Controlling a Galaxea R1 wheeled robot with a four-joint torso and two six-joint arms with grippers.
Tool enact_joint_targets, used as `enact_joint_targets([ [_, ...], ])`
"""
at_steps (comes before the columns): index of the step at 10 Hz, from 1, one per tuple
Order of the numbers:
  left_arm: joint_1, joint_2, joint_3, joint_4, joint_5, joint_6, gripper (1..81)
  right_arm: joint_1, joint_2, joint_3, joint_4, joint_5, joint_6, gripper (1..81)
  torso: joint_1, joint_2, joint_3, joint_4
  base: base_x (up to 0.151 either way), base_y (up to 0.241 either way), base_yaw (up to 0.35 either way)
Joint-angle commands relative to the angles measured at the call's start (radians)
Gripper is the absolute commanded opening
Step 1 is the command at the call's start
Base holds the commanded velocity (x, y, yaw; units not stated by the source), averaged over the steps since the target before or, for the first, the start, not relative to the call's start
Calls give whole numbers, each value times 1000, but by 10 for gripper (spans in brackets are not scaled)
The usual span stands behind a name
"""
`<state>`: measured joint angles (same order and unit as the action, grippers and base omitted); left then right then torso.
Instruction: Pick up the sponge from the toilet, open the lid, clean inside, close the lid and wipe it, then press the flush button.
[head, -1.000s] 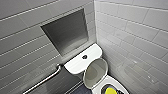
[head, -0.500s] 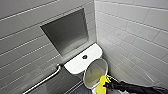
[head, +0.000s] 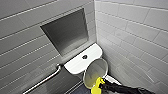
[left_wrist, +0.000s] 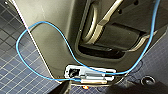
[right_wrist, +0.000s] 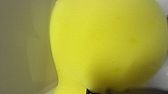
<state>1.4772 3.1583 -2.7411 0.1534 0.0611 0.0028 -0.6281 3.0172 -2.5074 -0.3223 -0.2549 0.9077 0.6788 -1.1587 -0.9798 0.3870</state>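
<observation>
Clamps the sponge (head: 96, 87) tight in the right gripper (head: 100, 86), pinching the yellow foam at the near edge of the toilet's (head: 75, 66) open oval, close against a pale glossy surface. Looks down past a looping blue cable (left_wrist: 37, 27) onto dark, square-tiled floor (left_wrist: 15, 72). Stays below the white tank top, flush button (head: 84, 57) at its middle. Ends in grey wall tiles (head: 130, 30), with a steel grab bar (head: 46, 80) and a recessed niche (head: 66, 32).
</observation>
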Motion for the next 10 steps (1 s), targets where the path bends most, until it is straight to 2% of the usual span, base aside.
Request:
enact_joint_targets([
  [1, 27, -7, 0, -11, 95, 3, 811, 51, 136, -172, 14, 8, 139, 10, 0, 0, 0, 0, 0, 0, 0],
  [5, 35, -7, 0, -11, 102, 3, 811, -54, 127, -191, 6, 137, 132, 10, 0, 0, 0, 0, 0, 0, 0],
  [7, 35, -7, 0, -11, 100, 3, 811, -98, 122, -185, -15, 140, 120, 10, 0, 0, 0, 0, 0, 0, 0],
  [8, 35, -7, 0, -11, 97, 3, 811, -117, 116, -185, -67, 158, 111, 10, 0, 0, 0, 0, 0, 0, 0],
  [9, 35, -7, 0, -11, 97, 3, 811, -131, 101, -175, -102, 208, 109, 10, 0, 0, 0, 0, 0, 0, 0],
  [10, 35, -7, 0, -11, 95, 3, 811, -138, 59, -115, -127, 247, 109, 10, 0, 0, 0, 0, 0, 0, 0],
])
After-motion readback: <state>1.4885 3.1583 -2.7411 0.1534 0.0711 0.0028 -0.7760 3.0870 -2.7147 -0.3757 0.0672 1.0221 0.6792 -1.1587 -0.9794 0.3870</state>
